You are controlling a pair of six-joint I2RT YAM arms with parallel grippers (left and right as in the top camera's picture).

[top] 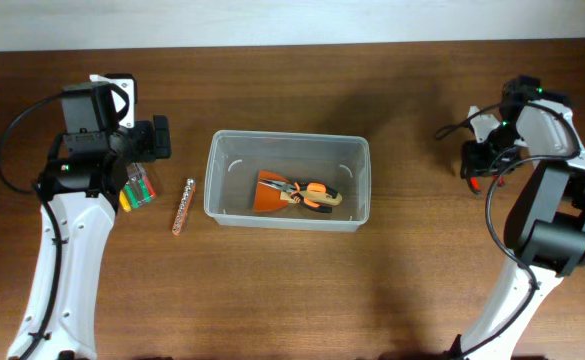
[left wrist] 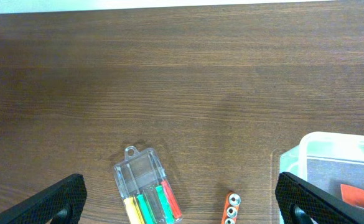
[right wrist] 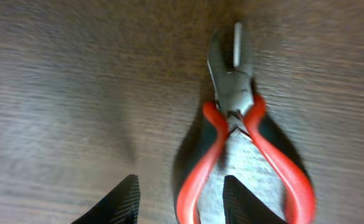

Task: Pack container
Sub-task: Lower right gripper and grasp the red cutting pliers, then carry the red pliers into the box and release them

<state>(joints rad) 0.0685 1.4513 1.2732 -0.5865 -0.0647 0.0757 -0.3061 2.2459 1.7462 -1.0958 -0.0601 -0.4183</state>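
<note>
The clear plastic container (top: 222, 205) stands mid-table and holds an orange item (top: 268, 193) and orange-handled pliers (top: 314, 196); its corner shows in the left wrist view (left wrist: 306, 146). My left gripper (top: 160, 140) is open wide and empty (left wrist: 182, 202), above a small clear case of coloured screwdrivers (left wrist: 147, 190) and an orange bit holder (left wrist: 231, 208). My right gripper (top: 484, 165) is open (right wrist: 182, 202) at the far right, low over red-handled pliers (right wrist: 234, 99) lying on the table. One red handle lies between its fingers.
The screwdriver case (top: 138, 187) and the bit holder (top: 182, 205) lie left of the container. The table's far edge runs along the top of the overhead view. Dark wood surface surrounds the container.
</note>
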